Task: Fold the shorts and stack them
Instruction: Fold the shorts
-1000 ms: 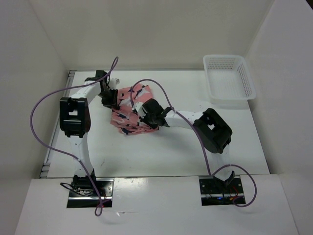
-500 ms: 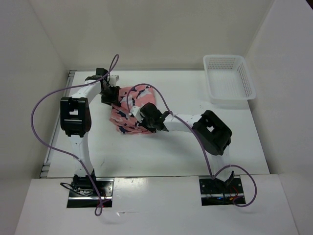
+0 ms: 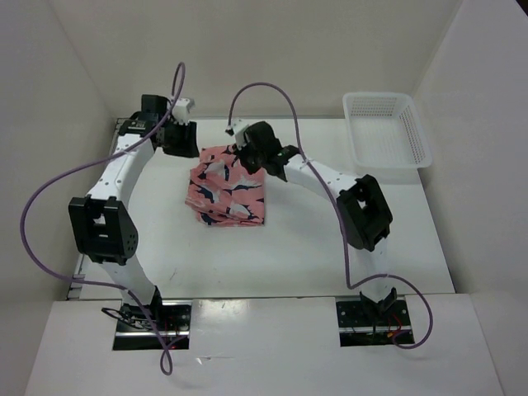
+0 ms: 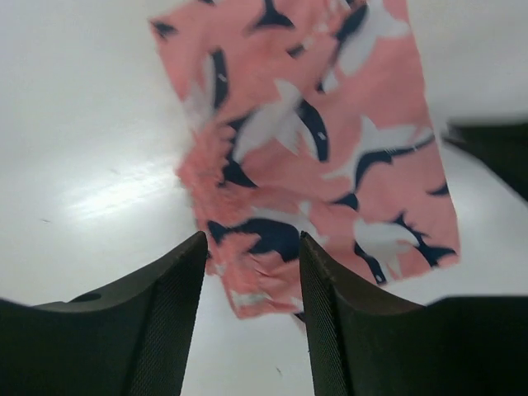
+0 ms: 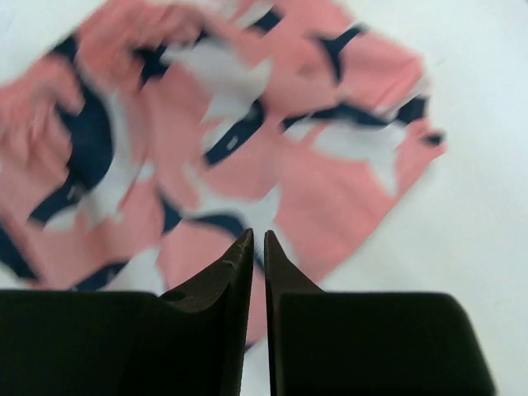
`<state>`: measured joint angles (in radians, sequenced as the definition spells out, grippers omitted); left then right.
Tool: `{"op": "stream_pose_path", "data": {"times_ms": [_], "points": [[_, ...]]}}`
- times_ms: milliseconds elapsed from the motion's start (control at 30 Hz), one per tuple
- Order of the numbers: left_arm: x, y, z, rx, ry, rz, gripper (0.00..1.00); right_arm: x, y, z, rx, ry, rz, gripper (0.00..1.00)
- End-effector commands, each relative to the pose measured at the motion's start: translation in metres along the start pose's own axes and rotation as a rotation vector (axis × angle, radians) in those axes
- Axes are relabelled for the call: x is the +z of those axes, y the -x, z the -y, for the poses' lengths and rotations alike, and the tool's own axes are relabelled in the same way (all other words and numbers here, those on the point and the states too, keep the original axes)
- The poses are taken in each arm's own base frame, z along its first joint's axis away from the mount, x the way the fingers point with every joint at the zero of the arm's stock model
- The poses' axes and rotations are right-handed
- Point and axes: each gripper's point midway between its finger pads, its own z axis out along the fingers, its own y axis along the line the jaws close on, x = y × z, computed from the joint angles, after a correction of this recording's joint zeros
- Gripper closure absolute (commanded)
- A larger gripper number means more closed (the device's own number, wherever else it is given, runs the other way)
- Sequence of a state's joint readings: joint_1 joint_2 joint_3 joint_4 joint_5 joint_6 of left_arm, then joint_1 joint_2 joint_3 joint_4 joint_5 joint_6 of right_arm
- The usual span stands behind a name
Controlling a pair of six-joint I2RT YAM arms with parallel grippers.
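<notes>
Looks like the shorts (image 3: 227, 191) sit folded on the desk (image 3: 313, 247), probably why both hover empty: left hand (image 4: 252, 239) spread apart, right hand (image 5: 256, 235) pinched together.

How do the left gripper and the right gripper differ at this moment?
The left gripper has its fingers well apart; the right gripper has them almost together. The left one is beside the far left corner of the shorts, the right one over their far edge. Both hold nothing.
</notes>
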<state>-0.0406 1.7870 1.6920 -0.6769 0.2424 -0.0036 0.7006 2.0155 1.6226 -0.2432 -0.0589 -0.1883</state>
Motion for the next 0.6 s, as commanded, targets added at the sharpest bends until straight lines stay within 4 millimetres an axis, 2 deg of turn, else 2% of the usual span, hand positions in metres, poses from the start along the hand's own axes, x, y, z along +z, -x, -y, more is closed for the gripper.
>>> {"op": "stream_pose_path", "data": {"times_ms": [0,33,67,100,133,167,233,300,367,400,433,467,567], "points": [[0.021,-0.076,0.037,-0.033,-0.140,-0.236,0.44,0.034,-0.008,0.012,0.100,-0.006,-0.014,0.86],[0.026,-0.088,0.039,-0.045,-0.155,-0.267,0.45,0.039,-0.003,0.026,0.120,-0.034,0.004,0.86],[0.028,-0.106,0.047,-0.054,-0.180,-0.318,0.45,0.052,-0.015,0.039,0.141,-0.078,-0.017,0.86],[0.030,-0.115,0.049,-0.064,-0.193,-0.342,0.47,0.057,-0.018,0.042,0.152,-0.092,-0.023,0.85],[0.031,-0.121,0.055,-0.061,-0.210,-0.358,0.47,0.060,-0.014,0.053,0.181,-0.122,-0.005,0.83],[0.035,-0.135,0.054,-0.073,-0.212,-0.394,0.47,0.069,-0.025,0.063,0.187,-0.154,-0.022,0.83],[0.039,-0.148,0.053,-0.069,-0.191,-0.432,0.48,0.077,-0.025,0.064,0.210,-0.164,-0.020,0.83],[0.040,-0.161,0.050,-0.076,-0.174,-0.471,0.48,0.086,-0.033,0.078,0.232,-0.221,-0.025,0.82],[0.044,-0.174,0.042,-0.076,-0.132,-0.511,0.48,0.095,-0.039,0.084,0.245,-0.253,-0.034,0.82],[0.044,-0.180,0.039,-0.074,-0.114,-0.525,0.48,0.097,-0.045,0.087,0.254,-0.280,-0.044,0.82],[0.046,-0.184,0.032,-0.068,-0.082,-0.542,0.48,0.096,-0.036,0.092,0.254,-0.301,-0.021,0.82],[0.051,-0.188,0.032,-0.059,-0.075,-0.552,0.48,0.099,-0.044,0.094,0.264,-0.317,-0.034,0.82],[0.058,-0.198,0.030,-0.050,-0.056,-0.582,0.48,0.098,-0.040,0.098,0.273,-0.342,-0.026,0.82]]}}
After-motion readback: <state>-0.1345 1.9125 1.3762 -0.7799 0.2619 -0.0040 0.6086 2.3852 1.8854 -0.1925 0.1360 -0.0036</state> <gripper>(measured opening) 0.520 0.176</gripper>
